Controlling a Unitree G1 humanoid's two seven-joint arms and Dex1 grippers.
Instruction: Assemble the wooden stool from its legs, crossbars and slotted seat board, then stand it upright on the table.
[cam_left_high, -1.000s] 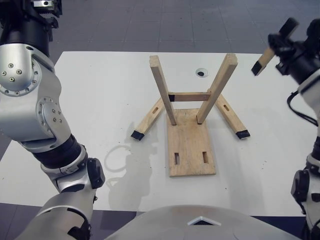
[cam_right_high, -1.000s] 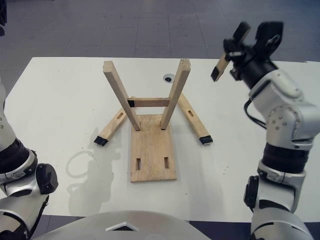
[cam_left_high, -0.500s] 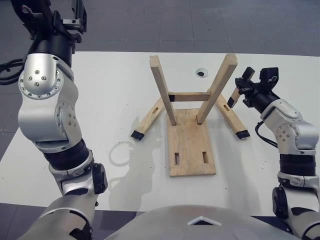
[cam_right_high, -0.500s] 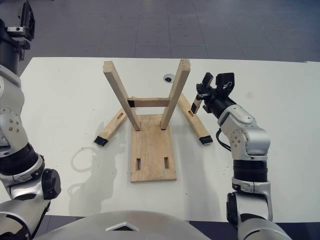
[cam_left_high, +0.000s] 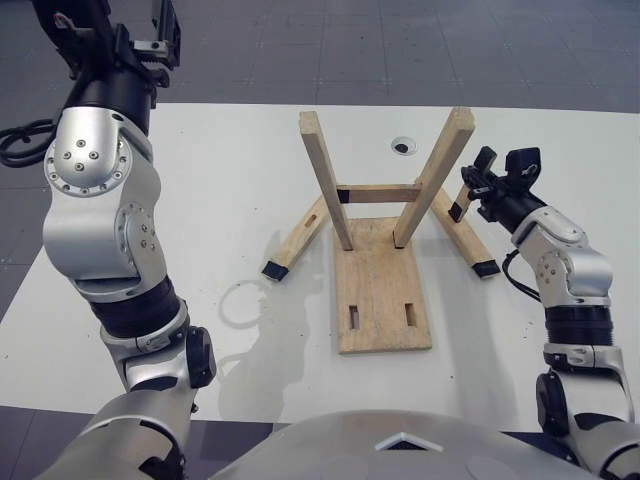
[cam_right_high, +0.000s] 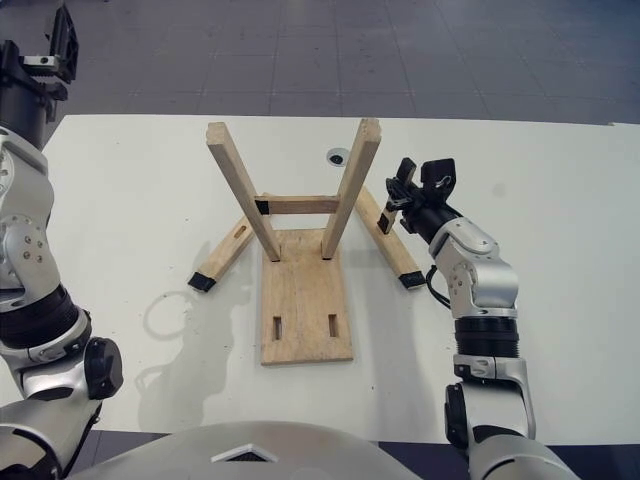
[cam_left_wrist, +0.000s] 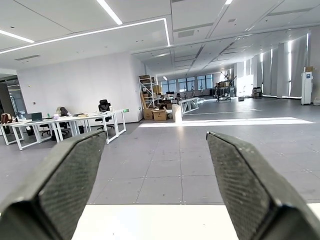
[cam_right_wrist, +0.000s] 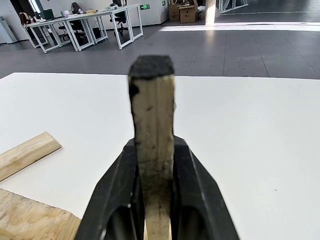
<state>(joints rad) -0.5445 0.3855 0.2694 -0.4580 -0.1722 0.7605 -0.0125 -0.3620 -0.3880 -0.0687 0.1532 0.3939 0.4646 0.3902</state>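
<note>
right gripper (cam_right_wrist: 152, 150) clamping crossbar (cam_right_wrist: 152, 112), near lying leg (cam_left_high: 464, 238)

The left arm is folded at the elbow, its forearm raised upright on the robot's far left, and the left pincer (cam_left_wrist: 156, 146) stands high with its fingers spread wide apart. The right arm is bent and reaches forward and low; the right pincer (cam_right_wrist: 151, 147) is clamped on a crossbar (cam_right_wrist: 151, 100).

Bright, even light comes from long white ceiling strips (cam_left_wrist: 112, 11) in the hall behind the white rectangular table (cam_left_high: 210, 190). The pale wooden stool parts (cam_left_high: 383, 270) cast only faint, soft shadows on the table. Far behind the table, tall windows (cam_left_wrist: 246, 84) glare white.
</note>
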